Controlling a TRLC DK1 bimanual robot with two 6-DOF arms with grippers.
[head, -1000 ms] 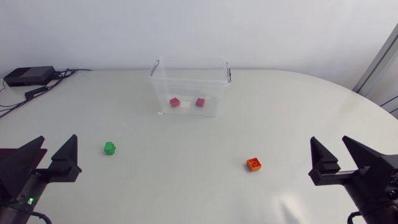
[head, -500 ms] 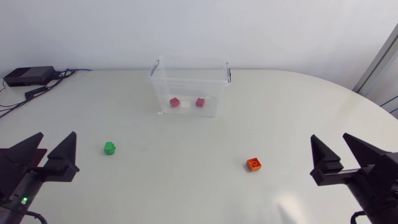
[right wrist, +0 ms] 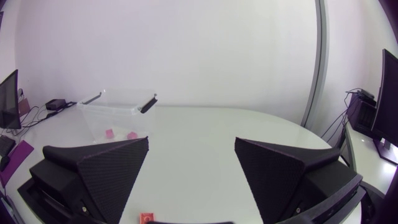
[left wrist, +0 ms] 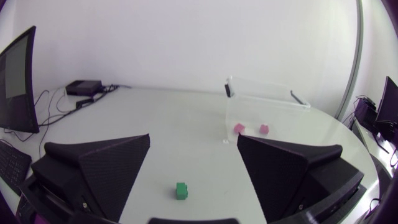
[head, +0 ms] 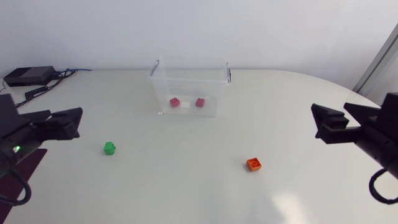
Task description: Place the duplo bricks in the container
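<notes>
The left arm comes in from the left edge of the head view and holds its left gripper (left wrist: 193, 139) above the table (head: 186, 193), pointing across it toward the container (head: 186, 84). Its two fingers stand wide apart with nothing between them. In the left wrist view the green brick (head: 110, 148) lies on the table ahead of this gripper, in the gap between the fingers and touching neither.

The right arm comes in from the right edge, its right gripper (head: 329, 107) also lifted off the table and turned toward the middle. Its fingers are spread wide too and hold nothing. The orange brick (head: 254, 163) lies on the table well apart from this gripper in the head view; the right wrist view shows it low down, just ahead of the gripper.

The clear container stands at the far side of the table, open at the top, with two pink bricks (head: 175, 102) on its floor, side by side but apart
</notes>
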